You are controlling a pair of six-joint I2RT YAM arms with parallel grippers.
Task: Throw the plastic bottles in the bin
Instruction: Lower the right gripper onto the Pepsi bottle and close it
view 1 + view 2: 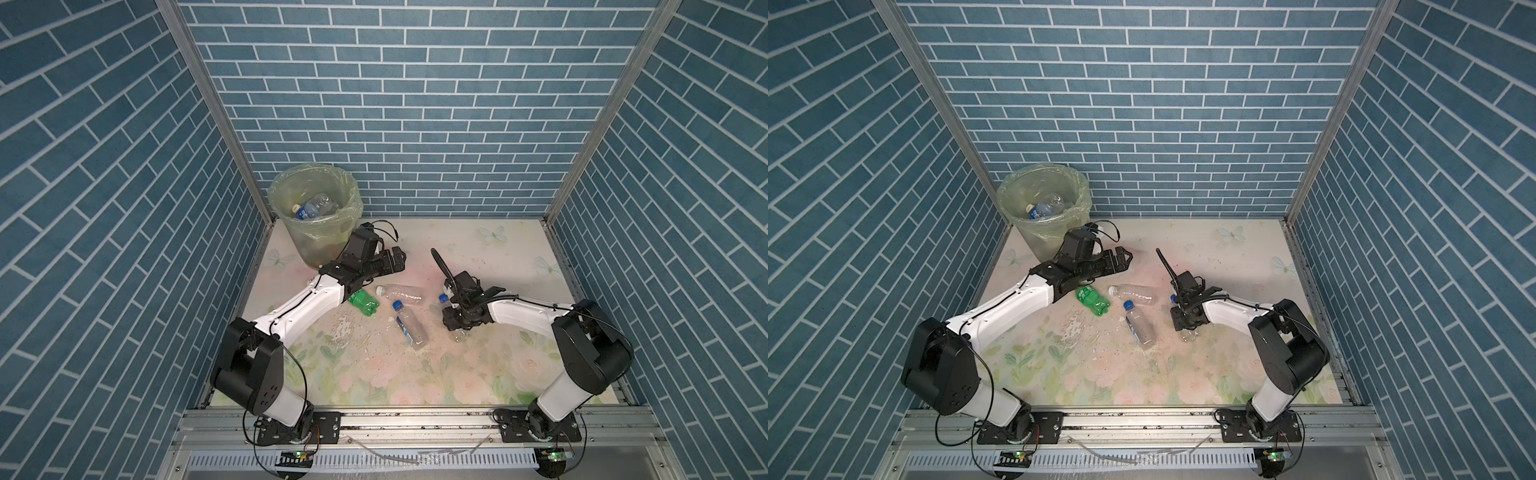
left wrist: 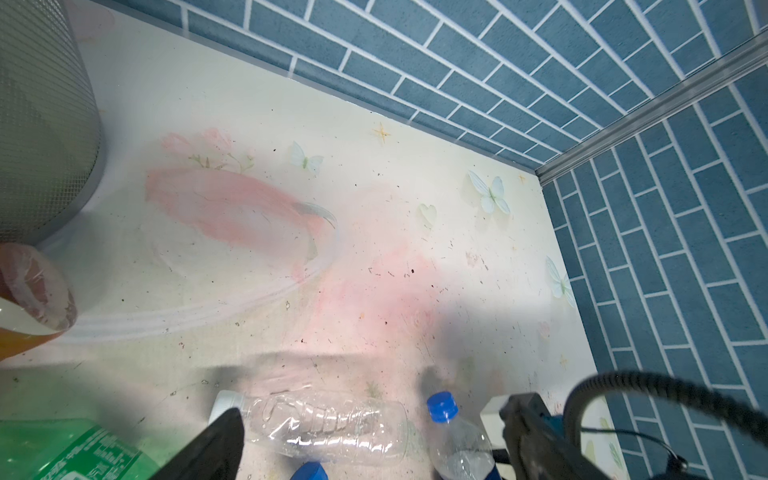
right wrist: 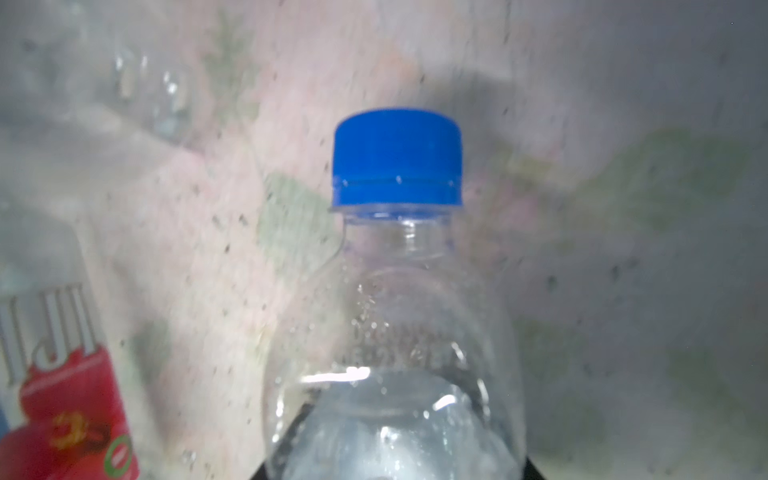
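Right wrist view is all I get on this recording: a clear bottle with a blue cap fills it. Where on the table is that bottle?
Observer: In both top views the blue-capped bottle lies on the table right of the middle. The right gripper is down over it with fingers on either side. I cannot tell if they grip it.
Operator: Is the other arm busy?
Observer: No. The left gripper is open and empty, near the bin but apart from it.
Operator: Anything in the bin?
Observer: A blue-labelled bottle lies inside it.
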